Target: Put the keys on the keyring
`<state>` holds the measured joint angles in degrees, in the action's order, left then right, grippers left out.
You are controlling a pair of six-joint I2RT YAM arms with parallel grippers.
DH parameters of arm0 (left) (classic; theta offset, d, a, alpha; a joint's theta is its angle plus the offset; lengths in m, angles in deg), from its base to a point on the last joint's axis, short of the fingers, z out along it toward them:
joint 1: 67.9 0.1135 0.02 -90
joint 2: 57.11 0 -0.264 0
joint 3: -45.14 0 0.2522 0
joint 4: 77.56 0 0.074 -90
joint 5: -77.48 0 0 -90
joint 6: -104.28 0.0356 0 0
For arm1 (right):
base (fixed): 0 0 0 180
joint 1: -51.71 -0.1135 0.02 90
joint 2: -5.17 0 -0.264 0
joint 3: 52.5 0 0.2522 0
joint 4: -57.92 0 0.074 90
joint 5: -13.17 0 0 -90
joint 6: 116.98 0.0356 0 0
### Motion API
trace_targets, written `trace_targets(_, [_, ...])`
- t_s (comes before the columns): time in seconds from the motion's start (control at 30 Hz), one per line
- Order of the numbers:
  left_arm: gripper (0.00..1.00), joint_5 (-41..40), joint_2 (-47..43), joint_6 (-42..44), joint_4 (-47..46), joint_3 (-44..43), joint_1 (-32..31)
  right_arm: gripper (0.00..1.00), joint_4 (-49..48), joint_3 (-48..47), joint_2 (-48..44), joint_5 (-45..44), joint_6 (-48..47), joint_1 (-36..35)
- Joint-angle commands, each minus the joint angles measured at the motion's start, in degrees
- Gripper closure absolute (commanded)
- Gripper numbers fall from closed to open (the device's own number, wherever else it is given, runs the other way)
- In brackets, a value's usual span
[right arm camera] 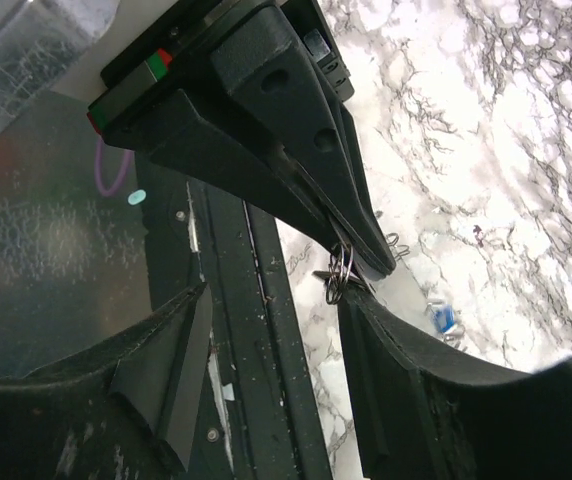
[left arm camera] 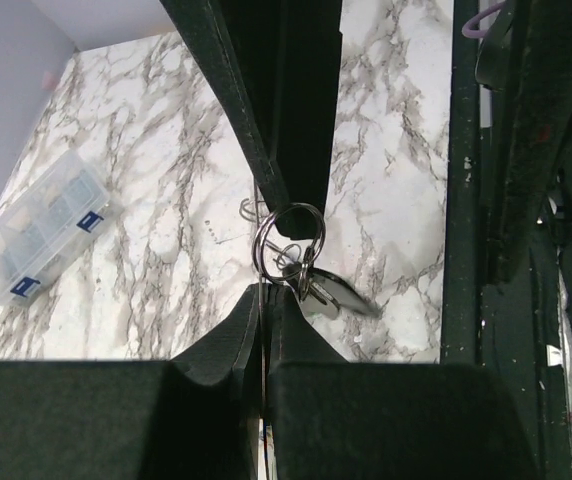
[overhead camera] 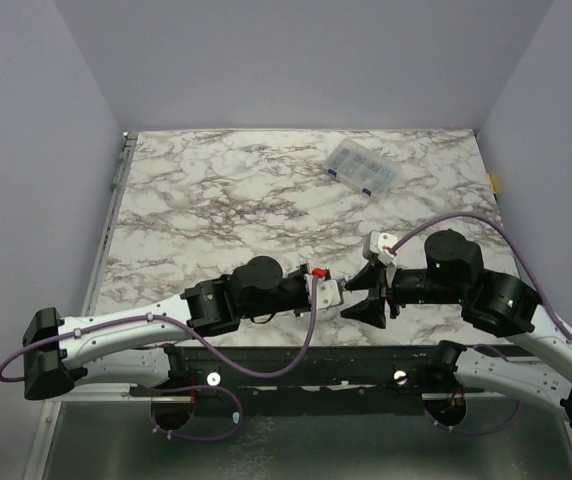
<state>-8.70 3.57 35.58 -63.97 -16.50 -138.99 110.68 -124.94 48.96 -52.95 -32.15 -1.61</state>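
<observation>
Marble bench point(overhead camera: 216, 200) carries the work, with both arms reaching in from its near edge and meeting just right of centre. A clear compartment box point(overhead camera: 363, 167) lies well apart at the far right and plays no part now.

The left pincer point(left arm camera: 264, 300) is pressed together, pinching the keyring point(left arm camera: 257, 247) by its lower rim, so the hoop stands up in the air above the near part of the bench. The right pincer point(right arm camera: 276, 310) is spread. Its fingers point(right arm camera: 396, 380) stand on either side of the hoop, and it grips nothing. From the left wrist view one of its fingers seems to touch the top of the ring, though the angle leaves that unsure.

A small bunch of keys point(left arm camera: 321, 290) hangs on the hoop's lower right. On the bench beyond it a tiny blue piece point(right arm camera: 444, 318) lies loose, probably another key.

The step in hand looks like threading with the ring held by the left side alone, and part of the task appears to be done. The next move calls for the right pincer to close on the hoop. The left must then open and let go of the hoop.
</observation>
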Motion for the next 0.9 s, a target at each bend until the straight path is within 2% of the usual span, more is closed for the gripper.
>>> trace_targets(0.0, [1.0,0.1,-3.1,-1.3,-7.5,0.7,-0.7,0.38,-5.6,3.1,-0.8,-2.1,1.5,0.3])
trace_targets(0.5, [1.0,-6.7,-2.9,2.9,-8.4,-1.5,-0.7,0.34,-30.6,24.4,-16.0,-10.4,0.7,0.3])
trace_targets(0.87, [1.0,-9.0,-1.3,3.4,-11.6,-2.1,-0.8,0.34,-49.6,33.0,-17.6,-7.4,2.1,0.3])
